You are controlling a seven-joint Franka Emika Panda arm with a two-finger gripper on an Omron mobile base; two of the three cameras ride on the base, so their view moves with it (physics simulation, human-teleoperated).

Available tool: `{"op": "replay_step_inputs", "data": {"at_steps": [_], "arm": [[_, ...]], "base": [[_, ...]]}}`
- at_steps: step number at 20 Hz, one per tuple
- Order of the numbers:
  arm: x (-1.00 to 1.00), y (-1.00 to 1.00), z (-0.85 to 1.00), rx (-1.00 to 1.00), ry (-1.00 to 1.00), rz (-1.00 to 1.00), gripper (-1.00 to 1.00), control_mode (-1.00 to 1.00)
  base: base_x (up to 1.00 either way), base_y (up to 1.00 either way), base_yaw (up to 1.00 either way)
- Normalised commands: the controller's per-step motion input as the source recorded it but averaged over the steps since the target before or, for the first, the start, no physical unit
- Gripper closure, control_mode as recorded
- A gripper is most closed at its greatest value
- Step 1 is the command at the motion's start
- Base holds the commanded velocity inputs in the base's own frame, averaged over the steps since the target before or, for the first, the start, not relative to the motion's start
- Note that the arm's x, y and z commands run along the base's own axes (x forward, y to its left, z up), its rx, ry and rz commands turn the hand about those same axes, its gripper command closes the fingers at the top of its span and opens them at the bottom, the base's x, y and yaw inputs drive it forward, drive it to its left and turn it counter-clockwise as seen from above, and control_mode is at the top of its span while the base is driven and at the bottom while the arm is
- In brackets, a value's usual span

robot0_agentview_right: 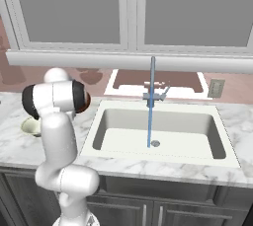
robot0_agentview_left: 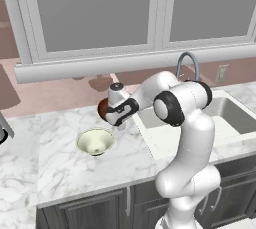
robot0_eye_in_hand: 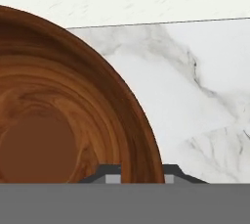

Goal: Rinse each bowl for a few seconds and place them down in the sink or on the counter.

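Observation:
The dark reddish-brown bowl (robot0_eye_in_hand: 58,120) is held above the back of the marble counter (robot0_agentview_left: 60,168), left of the sink (robot0_agentview_left: 235,118); its edge (robot0_agentview_left: 101,109) peeks out behind the hand. My gripper (robot0_eye_in_hand: 138,173) straddles the near rim, one dark fingertip (robot0_eye_in_hand: 105,175) inside and one outside, both against the wall. From the left base view the gripper (robot0_agentview_left: 112,119) reaches down at the bowl's right side. Nearer the counter's front, the pale cream bowl (robot0_agentview_left: 95,141) stands upright and apart. A sliver of brown bowl (robot0_agentview_right: 88,102) shows past the arm.
A blue stream of water (robot0_agentview_right: 149,116) runs from the grey faucet (robot0_agentview_left: 189,63) into the white sink (robot0_agentview_right: 118,138) near its drain (robot0_agentview_right: 155,143). The pink wall and a window ledge (robot0_agentview_left: 75,68) rise close behind the brown bowl. An outlet (robot0_agentview_left: 222,73) sits right of the faucet.

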Motion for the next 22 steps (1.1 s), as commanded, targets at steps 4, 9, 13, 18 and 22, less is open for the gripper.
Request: {"op": "replay_step_inputs", "data": {"at_steps": [4, 9, 13, 18, 22], "arm": [[0.21, 0.12, -0.31, 0.0, 0.0, 0.04, 1.0, -1.0], [0.14, 0.09, -0.14, 0.01, 0.0, 0.03, -1.0, -1.0], [0.0, 0.0, 0.04, 0.02, 0.0, 0.01, -1.0, -1.0], [0.0, 0.0, 0.04, 0.02, 0.0, 0.02, -1.0, -1.0], [-0.11, 0.0, 0.04, 0.02, 0.0, 0.03, -1.0, -1.0]], "base": [[0.0, 0.0, 0.0], [0.0, 0.0, 0.0], [0.0, 0.0, 0.0], [0.0, 0.0, 0.0], [0.0, 0.0, 0.0]]}}
